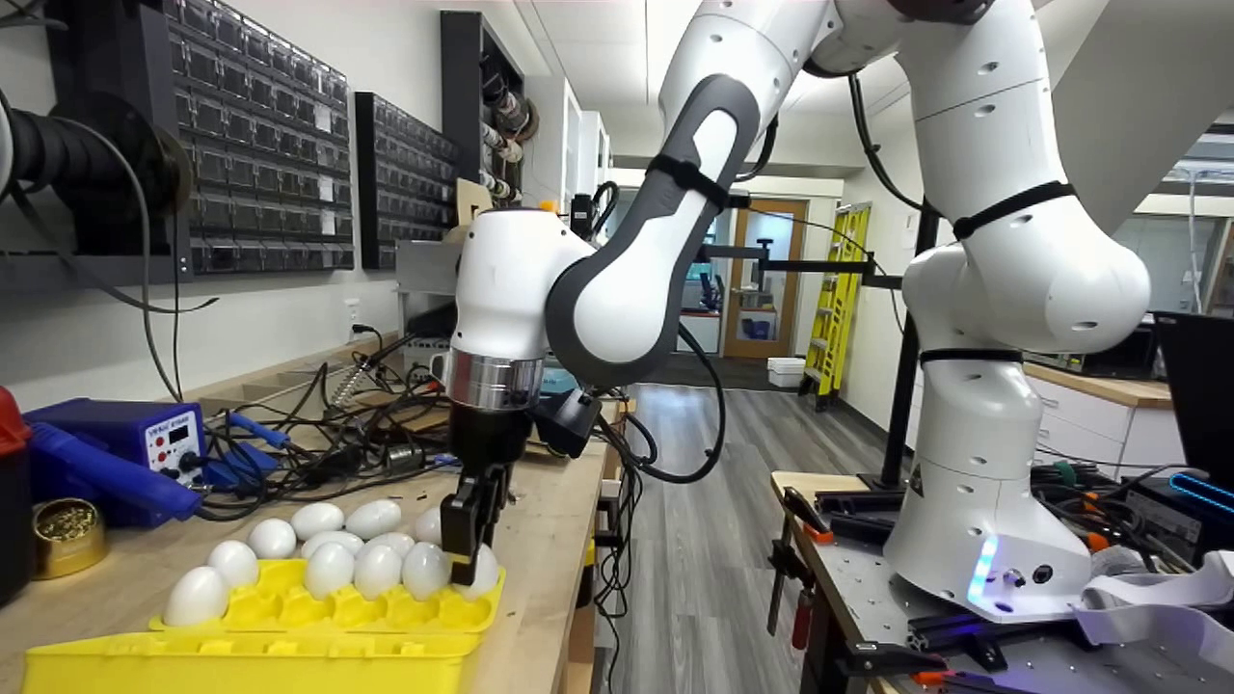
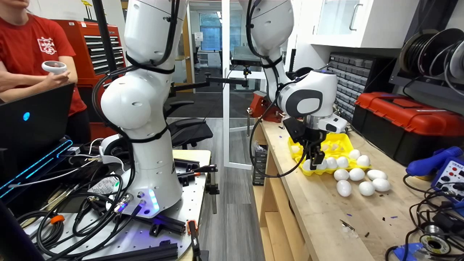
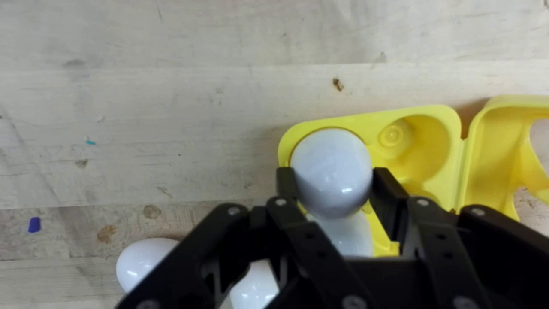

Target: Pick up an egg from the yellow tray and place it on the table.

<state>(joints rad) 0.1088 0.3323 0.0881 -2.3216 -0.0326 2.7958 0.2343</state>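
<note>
The yellow tray (image 1: 251, 665) lies opened on the wooden table (image 2: 326, 217); it also shows in the wrist view (image 3: 433, 128). A row of white eggs (image 2: 342, 162) stands in its pockets. My gripper (image 3: 329, 182) points down over the tray corner nearest the table's front edge. Its two black fingers are shut on the corner egg (image 3: 332, 169), touching it on both sides. That egg still sits in or just at its pocket and shows partly behind a finger in an exterior view (image 1: 484, 576). Another egg (image 3: 347, 234) sits right beside it, partly hidden.
Several loose eggs (image 2: 366, 188) lie on the table beside the tray. A blue soldering station (image 1: 145, 448) and tangled cables (image 1: 337, 453) lie toward the wall. A black and red toolbox (image 2: 409, 123) stands behind the tray. The table's front edge is close to the gripper.
</note>
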